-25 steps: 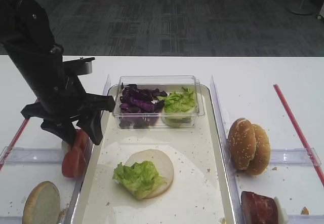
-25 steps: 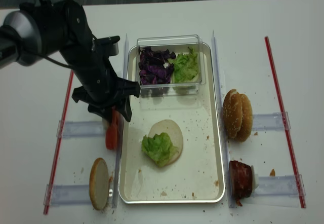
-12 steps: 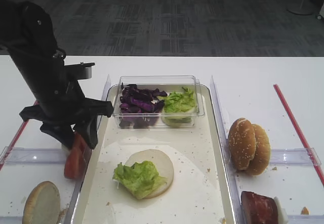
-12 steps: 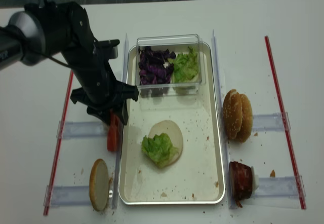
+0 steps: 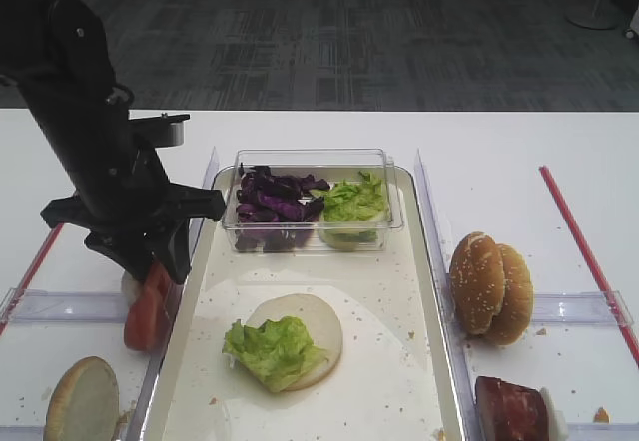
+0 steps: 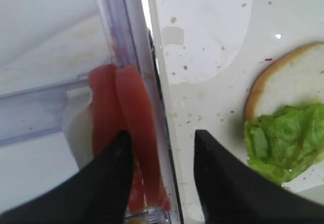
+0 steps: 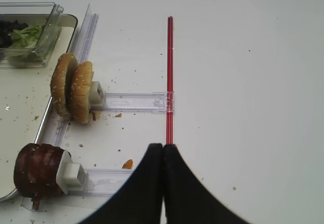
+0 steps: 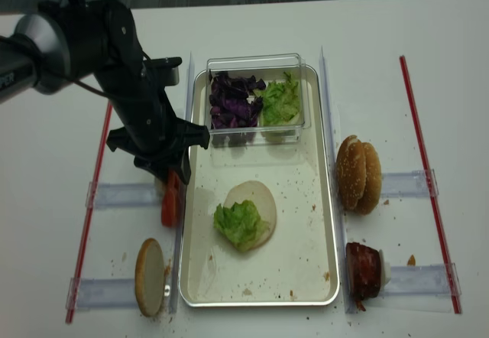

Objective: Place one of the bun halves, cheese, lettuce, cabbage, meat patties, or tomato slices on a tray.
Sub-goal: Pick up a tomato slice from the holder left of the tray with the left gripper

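Two red tomato slices (image 6: pixel 126 133) stand on edge in a clear holder just left of the tray (image 6: pixel 212 97). My left gripper (image 6: pixel 162 135) is down over them, open. Its left finger (image 6: pixel 114 178) covers the outer slice. Its right finger (image 6: pixel 223 183) hangs over the tray floor, with a gap to the inner slice. From above, the left gripper (image 5: pixel 150 261) sits on top of the tomato slices (image 5: pixel 148 309). A flat bun half (image 5: pixel 310 316) with lettuce (image 5: pixel 272 349) lies on the tray (image 5: pixel 389 291). My right gripper (image 7: pixel 163 148) is shut and holds nothing, over bare table.
A clear tub at the tray's far end holds cabbage (image 5: pixel 272 202) and lettuce (image 5: pixel 351 202). Sesame bun halves (image 5: pixel 489 286) and meat patties (image 5: pixel 511 409) stand in holders on the right. Another bun half (image 5: pixel 82 399) sits at front left. Red strips (image 5: pixel 584 241) border the work area.
The left gripper has settled lower over the tomato slices and its fingers have drawn closer together. The right gripper and the food on the tray have not moved.
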